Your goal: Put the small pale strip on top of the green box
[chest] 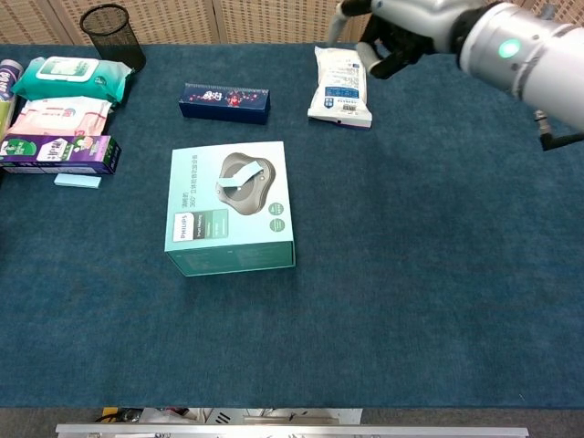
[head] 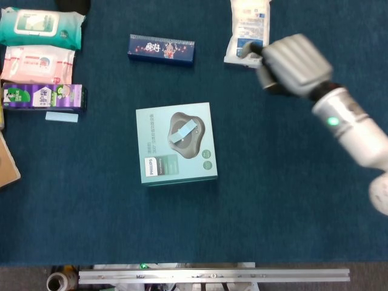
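Observation:
The green box (head: 159,130) (chest: 195,187) lies flat on the blue cloth, left of centre. The small pale strip (head: 183,132) (chest: 239,179) rests slanted on its top, over the printed grey picture, with nothing touching it. My right hand (head: 292,64) (chest: 400,26) is up and away to the right of the box, beside the white pouch (head: 249,33) (chest: 341,73). It holds nothing; its fingers hang loosely curved and the thumb stands apart from them. My left hand shows in neither view.
A dark blue box (head: 161,48) (chest: 224,101) lies behind the green box. Wipe packs (head: 41,27) (chest: 68,78) and a purple pack (head: 42,97) (chest: 57,151) line the left side, with another pale strip (head: 61,116) (chest: 77,181) beside them. A black mesh cup (chest: 113,32) stands far left.

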`<act>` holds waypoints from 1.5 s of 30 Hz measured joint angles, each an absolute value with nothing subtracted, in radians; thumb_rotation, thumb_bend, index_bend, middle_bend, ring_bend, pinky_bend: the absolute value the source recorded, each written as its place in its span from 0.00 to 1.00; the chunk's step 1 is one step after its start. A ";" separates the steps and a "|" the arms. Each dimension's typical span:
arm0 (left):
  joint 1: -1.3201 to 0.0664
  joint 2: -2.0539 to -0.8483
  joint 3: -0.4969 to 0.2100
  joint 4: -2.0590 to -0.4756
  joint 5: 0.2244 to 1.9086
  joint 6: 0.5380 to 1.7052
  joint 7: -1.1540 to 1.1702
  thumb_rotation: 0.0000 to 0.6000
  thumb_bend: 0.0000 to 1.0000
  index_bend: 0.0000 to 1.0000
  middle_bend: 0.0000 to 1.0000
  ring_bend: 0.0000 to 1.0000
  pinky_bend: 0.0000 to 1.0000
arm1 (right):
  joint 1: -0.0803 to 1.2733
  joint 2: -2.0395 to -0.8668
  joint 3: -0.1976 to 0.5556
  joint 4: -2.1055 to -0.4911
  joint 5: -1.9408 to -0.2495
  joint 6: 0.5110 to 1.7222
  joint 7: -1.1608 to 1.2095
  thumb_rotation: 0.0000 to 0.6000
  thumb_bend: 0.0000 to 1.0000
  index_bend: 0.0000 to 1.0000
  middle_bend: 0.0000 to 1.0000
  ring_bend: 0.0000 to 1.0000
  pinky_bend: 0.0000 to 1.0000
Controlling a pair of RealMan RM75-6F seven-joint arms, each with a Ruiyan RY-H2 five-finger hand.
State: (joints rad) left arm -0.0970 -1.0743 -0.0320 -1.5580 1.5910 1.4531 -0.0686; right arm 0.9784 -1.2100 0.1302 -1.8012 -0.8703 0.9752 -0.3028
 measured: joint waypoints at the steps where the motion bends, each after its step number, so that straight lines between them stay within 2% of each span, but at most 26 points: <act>1: -0.115 -1.068 -0.033 -1.559 1.601 1.434 -0.078 1.00 0.32 0.16 0.66 0.71 0.64 | 0.960 -1.192 0.126 -1.816 -0.870 0.996 -0.305 1.00 0.59 0.32 0.74 0.77 0.97; 4: -0.167 -1.049 -0.035 -1.566 1.624 1.377 -0.101 1.00 0.33 0.16 0.78 0.84 0.76 | 0.907 -1.134 0.114 -1.864 -0.868 1.046 -0.308 1.00 0.59 0.32 0.69 0.70 0.88; 6: -0.203 -1.039 -0.039 -1.571 1.636 1.340 -0.115 1.00 0.40 0.16 0.86 0.93 0.84 | 0.873 -1.097 0.109 -1.896 -0.866 1.071 -0.306 1.00 0.59 0.32 0.66 0.66 0.82; 8: -0.245 -1.030 -0.043 -1.579 1.649 1.297 -0.129 1.00 0.46 0.16 0.90 0.97 0.87 | 0.840 -1.065 0.102 -1.925 -0.868 1.091 -0.301 1.00 0.59 0.32 0.63 0.63 0.78; 14: -0.353 -1.030 -0.057 -1.598 1.676 1.197 -0.150 1.00 0.64 0.16 0.99 1.00 0.92 | 0.767 -1.002 0.083 -1.975 -0.891 1.123 -0.296 1.00 0.59 0.32 0.62 0.61 0.76; 20: -0.447 -1.043 -0.069 -1.617 1.703 1.118 -0.156 1.00 0.78 0.17 1.00 1.00 0.94 | 0.721 -0.988 0.081 -1.982 -0.904 1.141 -0.289 1.00 0.59 0.32 0.61 0.60 0.76; 33: -0.617 -1.116 -0.071 -1.660 1.709 0.930 -0.084 1.00 0.80 0.22 1.00 1.00 0.96 | 0.699 -1.026 0.104 -1.930 -0.878 1.111 -0.316 1.00 0.59 0.32 0.58 0.60 0.73; 45: -0.712 -1.165 -0.094 -1.701 1.576 0.796 0.084 1.00 0.81 0.22 1.00 1.00 0.97 | 0.691 -1.063 0.127 -1.891 -0.858 1.094 -0.336 1.00 0.59 0.32 0.58 0.60 0.73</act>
State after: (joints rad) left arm -0.7117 -1.1649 -0.0943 -1.7014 1.5761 0.7961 0.0838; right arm 0.6906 -1.0627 0.1267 -1.8910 -0.8580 1.0942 -0.3357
